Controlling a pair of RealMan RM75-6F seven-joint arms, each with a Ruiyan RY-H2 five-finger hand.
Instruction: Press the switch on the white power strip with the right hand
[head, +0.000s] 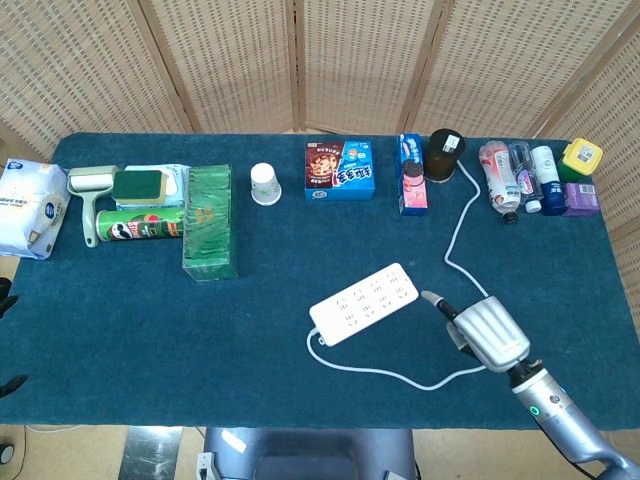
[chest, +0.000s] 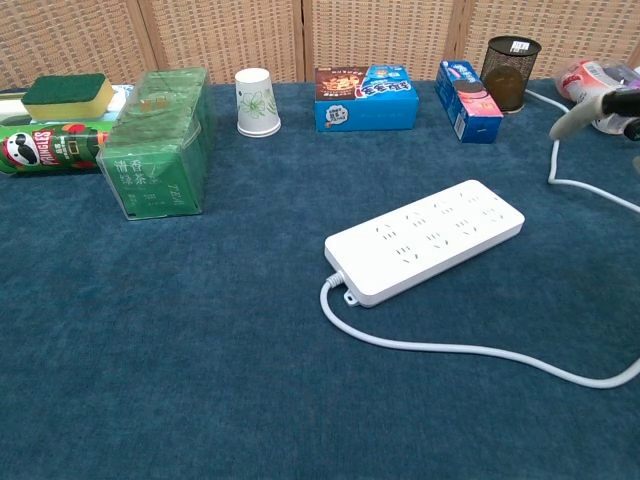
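Observation:
The white power strip (head: 365, 302) lies slanted in the middle of the blue table, and its cord (head: 470, 365) loops off to the right. In the chest view the strip (chest: 425, 240) shows its sockets; I cannot make out the switch. My right hand (head: 487, 336) hovers just right of the strip's far end, back upward, most fingers curled in, holding nothing. One finger (head: 432, 298) points toward the strip without touching it. Only that fingertip (chest: 572, 120) enters the chest view at the right edge. Dark bits (head: 5, 297) at the head view's left edge may be my left hand.
Along the back stand a paper cup (head: 264, 184), a blue snack box (head: 340, 170), a small blue carton (head: 411, 173), a dark mesh cup (head: 444, 153) and several bottles (head: 515, 178). A green tea box (head: 210, 222), a chip can (head: 140, 224) and a sponge (head: 138, 184) lie at the left.

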